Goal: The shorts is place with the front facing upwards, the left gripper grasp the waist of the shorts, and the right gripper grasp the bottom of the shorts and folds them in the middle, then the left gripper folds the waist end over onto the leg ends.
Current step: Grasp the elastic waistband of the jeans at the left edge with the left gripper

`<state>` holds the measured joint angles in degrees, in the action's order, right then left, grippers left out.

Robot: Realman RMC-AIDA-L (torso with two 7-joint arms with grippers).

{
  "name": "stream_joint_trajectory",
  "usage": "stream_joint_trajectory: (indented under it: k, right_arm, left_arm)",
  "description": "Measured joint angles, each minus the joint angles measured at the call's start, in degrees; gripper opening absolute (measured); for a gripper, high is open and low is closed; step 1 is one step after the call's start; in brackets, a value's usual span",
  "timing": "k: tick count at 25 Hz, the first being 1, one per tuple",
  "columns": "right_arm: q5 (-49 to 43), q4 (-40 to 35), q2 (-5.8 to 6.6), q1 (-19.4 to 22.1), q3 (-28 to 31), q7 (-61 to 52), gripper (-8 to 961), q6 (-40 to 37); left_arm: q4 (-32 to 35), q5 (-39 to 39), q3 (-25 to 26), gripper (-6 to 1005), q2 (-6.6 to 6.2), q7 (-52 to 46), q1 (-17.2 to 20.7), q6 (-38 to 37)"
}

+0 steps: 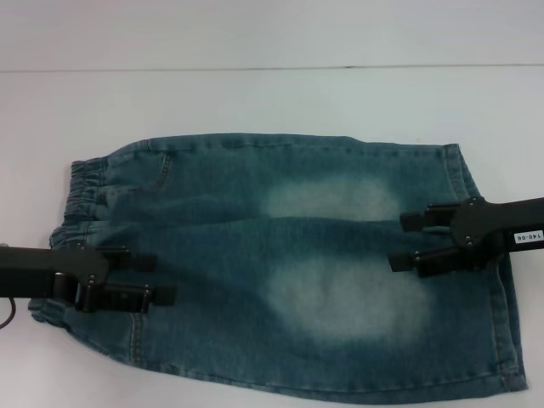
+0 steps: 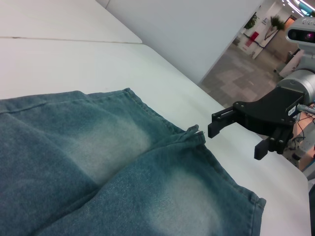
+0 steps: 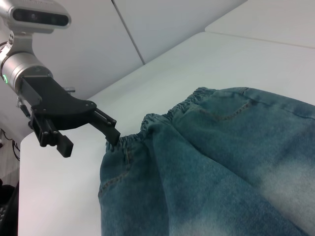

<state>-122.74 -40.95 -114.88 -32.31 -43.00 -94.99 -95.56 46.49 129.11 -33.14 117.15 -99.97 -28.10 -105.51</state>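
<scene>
white table [image 1: 255, 93] | seam line across far side | tiled hallway [image 2: 241, 69], potted plants [image 2: 253, 20]

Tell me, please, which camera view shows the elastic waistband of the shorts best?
The right wrist view: the gathered waistband shows close up, beside the left pincer. The head view shows it smaller, partly under that pincer. The left wrist view shows only the leg ends.

white label [image 1: 528, 235] on right arm, print small but legible
</scene>
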Motion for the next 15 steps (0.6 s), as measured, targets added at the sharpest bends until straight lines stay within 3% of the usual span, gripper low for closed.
stream_joint_trajectory:
  k: [15]
  right_arm:
    - [-0.05,0.0,-0.07,-0.04,0.03,0.08,930,0.31]
  left_arm:
    - [0.55,0.28,0.4,872,-0.46,-1.42,0.07,-0.99]
